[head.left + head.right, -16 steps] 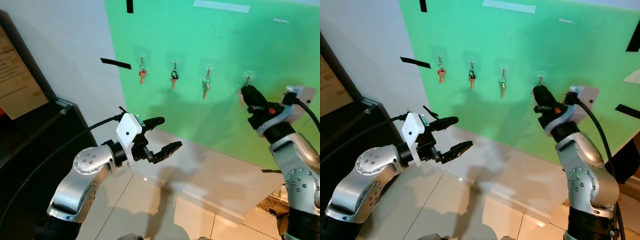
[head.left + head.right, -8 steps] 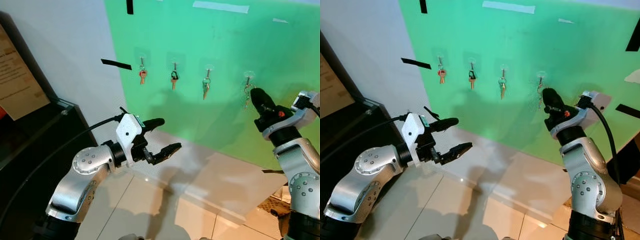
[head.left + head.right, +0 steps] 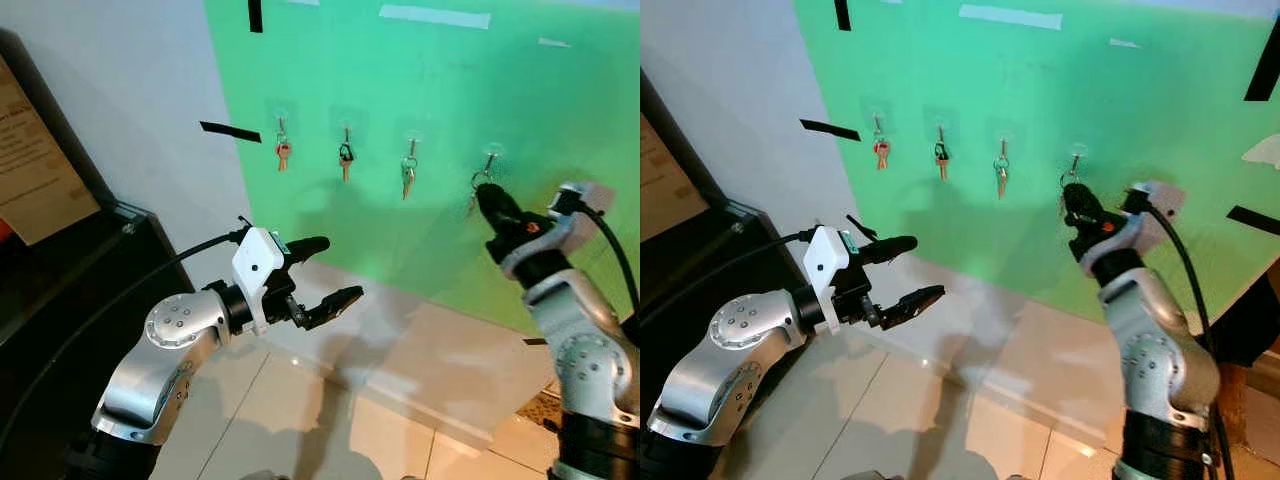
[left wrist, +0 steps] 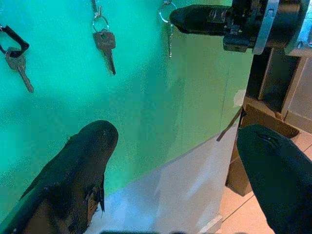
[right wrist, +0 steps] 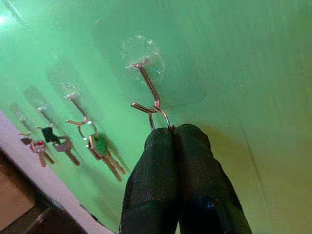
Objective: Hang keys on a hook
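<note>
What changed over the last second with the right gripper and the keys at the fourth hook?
The right gripper pulled away to the robot's right, then returned to the fourth hook, its fingers pinching the key ring there. The left gripper stayed open mid-air; the three hung keys stayed put.

right hand (image 5: 173, 141): raised, fingers pressed together | left hand (image 3: 325, 275): forward, fingers spread

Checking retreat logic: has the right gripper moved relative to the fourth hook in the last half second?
Yes. The right gripper has come down and left toward the rightmost hook, fingers shut on the key ring there.
</note>
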{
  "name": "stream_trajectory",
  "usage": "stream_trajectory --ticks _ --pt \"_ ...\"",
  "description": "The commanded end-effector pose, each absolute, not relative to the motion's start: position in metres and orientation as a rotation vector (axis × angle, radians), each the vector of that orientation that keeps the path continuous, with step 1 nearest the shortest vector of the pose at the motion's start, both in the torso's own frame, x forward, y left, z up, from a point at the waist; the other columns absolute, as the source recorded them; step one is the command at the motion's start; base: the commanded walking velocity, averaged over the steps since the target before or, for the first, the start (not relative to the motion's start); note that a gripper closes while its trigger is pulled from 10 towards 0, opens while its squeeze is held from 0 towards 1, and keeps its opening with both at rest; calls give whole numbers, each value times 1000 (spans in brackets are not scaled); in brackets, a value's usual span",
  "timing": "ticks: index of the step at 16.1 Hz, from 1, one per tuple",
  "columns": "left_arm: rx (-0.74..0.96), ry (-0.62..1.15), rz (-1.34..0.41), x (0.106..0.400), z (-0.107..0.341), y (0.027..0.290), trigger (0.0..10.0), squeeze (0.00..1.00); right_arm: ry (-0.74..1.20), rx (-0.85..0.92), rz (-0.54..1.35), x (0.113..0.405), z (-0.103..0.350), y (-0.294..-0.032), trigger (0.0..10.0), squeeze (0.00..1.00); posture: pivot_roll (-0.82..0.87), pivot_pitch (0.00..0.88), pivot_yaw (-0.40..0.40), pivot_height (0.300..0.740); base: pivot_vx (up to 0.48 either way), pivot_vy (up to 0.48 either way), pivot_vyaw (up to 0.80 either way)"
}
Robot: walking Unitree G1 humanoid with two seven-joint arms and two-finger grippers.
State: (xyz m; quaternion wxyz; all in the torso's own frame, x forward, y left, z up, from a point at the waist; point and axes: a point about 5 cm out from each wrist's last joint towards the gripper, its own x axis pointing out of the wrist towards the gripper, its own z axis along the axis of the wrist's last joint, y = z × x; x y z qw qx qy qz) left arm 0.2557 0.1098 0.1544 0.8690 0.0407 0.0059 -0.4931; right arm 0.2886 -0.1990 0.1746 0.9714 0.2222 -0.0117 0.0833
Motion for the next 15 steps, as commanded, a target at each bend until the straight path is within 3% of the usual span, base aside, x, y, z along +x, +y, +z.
stream_trajectory --ticks 1,2,6,12,15 --pt "82 -6 -1041 254 160 108 10000 0 49 446 134 287 159 -197 10000 0 -52 0 76 740 0 0 0" --pt "76 -7 -1035 254 160 108 10000 0 54 450 123 286 158 -197 10000 1000 -52 0 74 740 0 0 0" --pt "40 1 -933 255 152 113 10000 0 66 397 67 271 148 -202 10000 1000 -72 0 69 740 0 0 0" --pt "61 37 -725 247 135 125 10000 0 43 311 140 250 146 -183 10000 1000 -51 0 17 740 0 0 0" --pt "119 55 -616 248 129 134 10000 0 161 168 -9 246 124 -192 10000 1000 -52 0 12 740 0 0 -254"
